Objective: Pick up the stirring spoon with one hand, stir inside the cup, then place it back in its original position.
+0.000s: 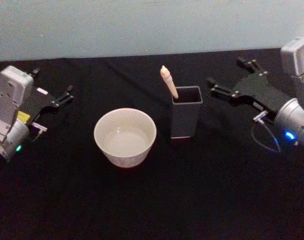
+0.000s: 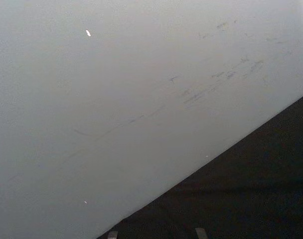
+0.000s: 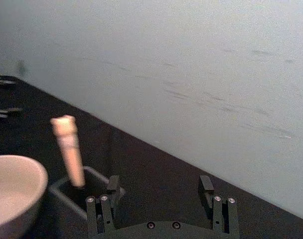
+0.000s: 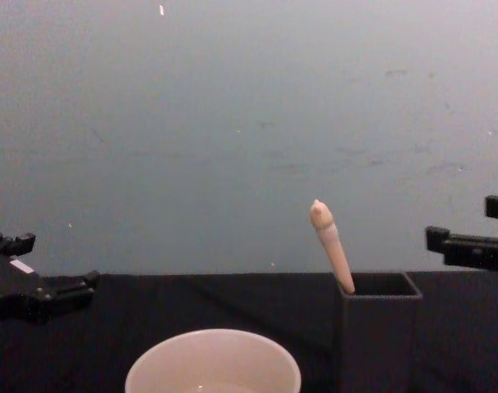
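1. You have one stirring spoon (image 1: 169, 82). Its pale beige handle is smooth, tapered and knob-tipped, and it leans toward the robot's left out of the holder. The shaft and bowl are hidden inside.
2. There is one holder (image 1: 186, 120), a matte, dark grey, square-sectioned box with thin walls. It stands upright on the tabletop, to the right of the cup.
3. There is one cup (image 1: 124, 156). It is round, wide and cream-white, with a thin rim and a slightly glossy inside. It sits near the holder without touching it, a little closer to the robot.
4. The tabletop (image 1: 217, 190) is covered in matte black cloth. Behind it rises a pale blue-grey wall (image 1: 142, 25) marked with faint scuffs.
5. You have two tools. The right tool (image 1: 225, 70) is black, and its two flat fingers are spread wide with nothing between them. It is held above the tabletop to the right of the holder, near it and pointing toward it. In the right wrist view, the spoon handle and the holder's corner lie just beyond one finger.
6. The left tool (image 1: 68, 94) sits at the far left, well apart from the cup. Its slim black fingers are parted and empty.
7. The left arm carries a yellow sticker (image 1: 23, 116) and a white tag (image 1: 42, 91), and any writing on them is too small to read. A green light (image 1: 18, 148) glows on the left arm and a blue light (image 1: 290, 135) on the right.
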Robot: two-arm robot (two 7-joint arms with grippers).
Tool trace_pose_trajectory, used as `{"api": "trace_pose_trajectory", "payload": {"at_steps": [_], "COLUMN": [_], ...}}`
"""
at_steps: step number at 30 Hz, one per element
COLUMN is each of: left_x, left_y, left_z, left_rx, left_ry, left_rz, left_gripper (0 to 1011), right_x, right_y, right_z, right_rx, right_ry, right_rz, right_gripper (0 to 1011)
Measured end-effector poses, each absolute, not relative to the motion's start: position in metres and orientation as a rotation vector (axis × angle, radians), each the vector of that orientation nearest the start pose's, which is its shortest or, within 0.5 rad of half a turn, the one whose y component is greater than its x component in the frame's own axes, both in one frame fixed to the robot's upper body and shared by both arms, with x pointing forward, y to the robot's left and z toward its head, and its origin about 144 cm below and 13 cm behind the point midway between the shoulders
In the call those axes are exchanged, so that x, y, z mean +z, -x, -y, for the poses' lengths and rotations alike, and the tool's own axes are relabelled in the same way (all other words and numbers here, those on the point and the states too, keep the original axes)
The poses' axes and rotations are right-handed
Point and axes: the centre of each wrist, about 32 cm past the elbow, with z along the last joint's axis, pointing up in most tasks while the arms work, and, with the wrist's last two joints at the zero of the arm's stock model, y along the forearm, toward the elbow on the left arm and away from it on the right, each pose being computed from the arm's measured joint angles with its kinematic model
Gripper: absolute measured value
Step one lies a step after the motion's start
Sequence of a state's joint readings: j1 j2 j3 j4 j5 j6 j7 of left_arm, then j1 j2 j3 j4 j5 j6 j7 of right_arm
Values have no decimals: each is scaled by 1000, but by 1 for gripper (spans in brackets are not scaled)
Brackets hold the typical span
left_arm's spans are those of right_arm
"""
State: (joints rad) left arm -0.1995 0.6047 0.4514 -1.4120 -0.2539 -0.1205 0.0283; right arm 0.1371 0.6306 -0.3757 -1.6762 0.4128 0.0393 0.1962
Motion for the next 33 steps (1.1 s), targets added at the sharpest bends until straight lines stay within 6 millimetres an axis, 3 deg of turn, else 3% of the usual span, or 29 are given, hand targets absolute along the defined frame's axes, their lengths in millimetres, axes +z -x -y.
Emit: {"api": "trace_pose_trajectory", "payload": {"at_steps": [12,33], "left_x": [1140,1140], "left_y": [-489,-489], "left_z": [-310,-310], "left_rx": [1248,1248], "left_ry": [-304,-304], "left_rz": [285,285], "left_gripper": [1001,1001], "right_x": [1202,1192], "right_y": [-467,-487], "right_z": [253,213], "right_rx": [-878,-872], "right_ry": [207,216], "right_rz": [116,150], "right_gripper": [1002,1002]}}
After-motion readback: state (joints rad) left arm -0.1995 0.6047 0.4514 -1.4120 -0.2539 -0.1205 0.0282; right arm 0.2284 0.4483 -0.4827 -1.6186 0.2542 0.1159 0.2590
